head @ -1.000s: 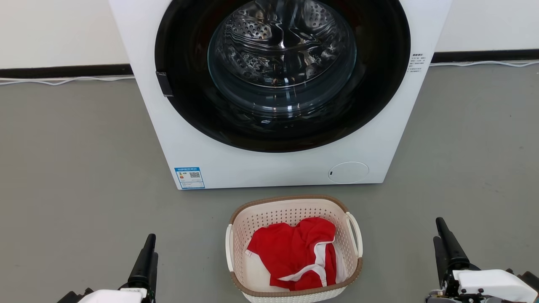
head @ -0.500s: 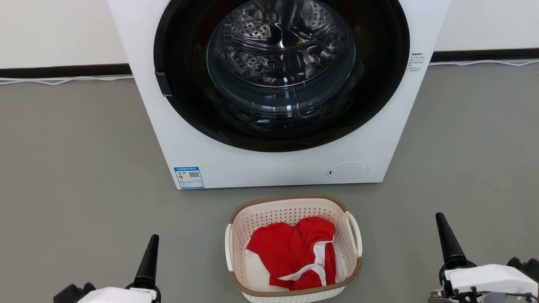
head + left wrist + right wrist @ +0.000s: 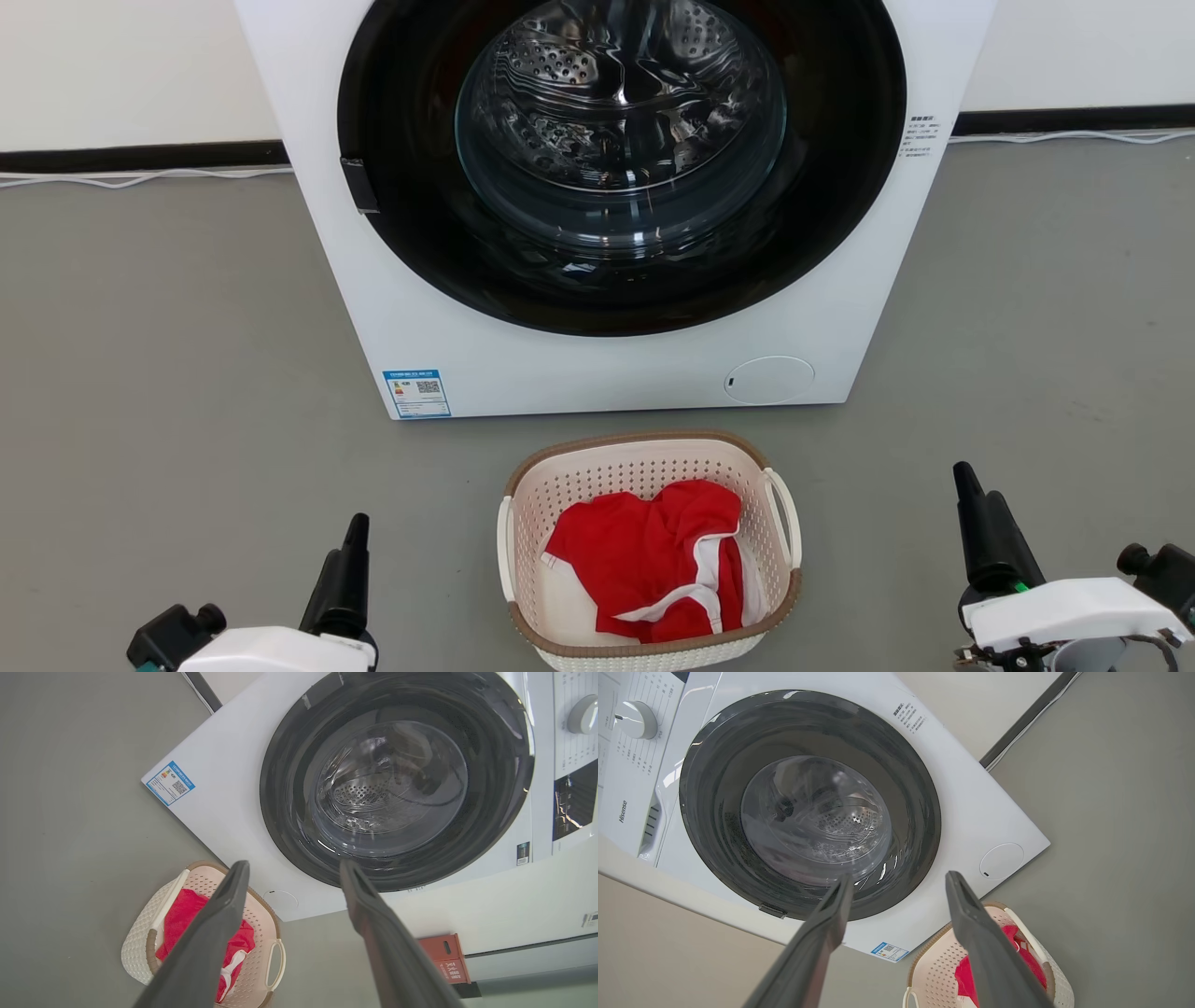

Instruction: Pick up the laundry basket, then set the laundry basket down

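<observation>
The laundry basket point(image 3: 597, 481) sits on the grey floor point(image 3: 187, 373) just in front of the washer point(image 3: 597, 373), upright, with a red garment point(image 3: 644, 560) trimmed in white heaped inside. It has not shifted over the last second, and its two white loop handles stand free at either side. The left hand point(image 3: 353, 537) has crept inward toward the basket's left side and turned a little, while the right hand point(image 3: 971, 490) has edged up and slightly inward on the other flank. Both are high and well apart from the basket, touching nothing. The left wrist view shows the left fingers point(image 3: 224, 905) spread wide with the basket below them, and the right wrist view shows the right fingers point(image 3: 985, 942) equally parted, the basket's rim at the lower edge. This reads as the start of a two-sided approach: the lift is not yet begun, and each hand has to close on its handle or rim first
</observation>
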Robot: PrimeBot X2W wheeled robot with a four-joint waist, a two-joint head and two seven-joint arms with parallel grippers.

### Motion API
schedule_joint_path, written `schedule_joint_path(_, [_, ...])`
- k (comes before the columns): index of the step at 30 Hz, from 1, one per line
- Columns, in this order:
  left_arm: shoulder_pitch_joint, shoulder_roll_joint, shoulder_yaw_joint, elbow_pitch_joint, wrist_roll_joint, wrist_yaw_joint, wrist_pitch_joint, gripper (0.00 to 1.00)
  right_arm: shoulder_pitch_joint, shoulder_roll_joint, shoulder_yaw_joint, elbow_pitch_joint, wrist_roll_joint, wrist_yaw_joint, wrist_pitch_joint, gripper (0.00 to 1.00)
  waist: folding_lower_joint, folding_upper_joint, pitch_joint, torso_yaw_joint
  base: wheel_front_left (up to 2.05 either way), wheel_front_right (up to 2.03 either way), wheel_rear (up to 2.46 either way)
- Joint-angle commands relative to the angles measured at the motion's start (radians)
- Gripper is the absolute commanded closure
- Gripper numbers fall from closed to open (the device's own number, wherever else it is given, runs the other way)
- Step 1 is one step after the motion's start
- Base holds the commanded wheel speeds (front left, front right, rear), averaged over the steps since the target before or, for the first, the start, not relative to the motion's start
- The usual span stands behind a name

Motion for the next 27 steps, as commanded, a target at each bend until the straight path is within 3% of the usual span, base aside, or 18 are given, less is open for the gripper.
schedule_joint_path(1, [-0.042, 0.008, 0.005, -0.031, 0.05, 0.006, -0.015, 0.0, -0.039, -0.018, 0.011, -0.037, -0.05, 0.004, -0.017, 0.0, -0.0001, 0.0, 0.0, -0.001, 0.0, 0.0, 0.0])
schedule_joint_path(16, [-0.038, 0.011, -0.022, -0.017, 0.311, 0.039, -0.061, 0.0, -0.04, -0.036, 0.026, -0.048, -0.281, 0.005, -0.064, 0.0, -0.0001, 0.0, 0.001, -0.006, 0.0, 0.0, 0.0])
schedule_joint_path(27, [-0.04, 0.012, -0.033, -0.002, 0.437, 0.054, -0.091, 0.0, -0.042, -0.048, 0.038, -0.054, -0.411, 0.005, -0.093, 0.0, -0.0001, 0.0, 0.004, -0.006, 0.0, 0.0, 0.0])
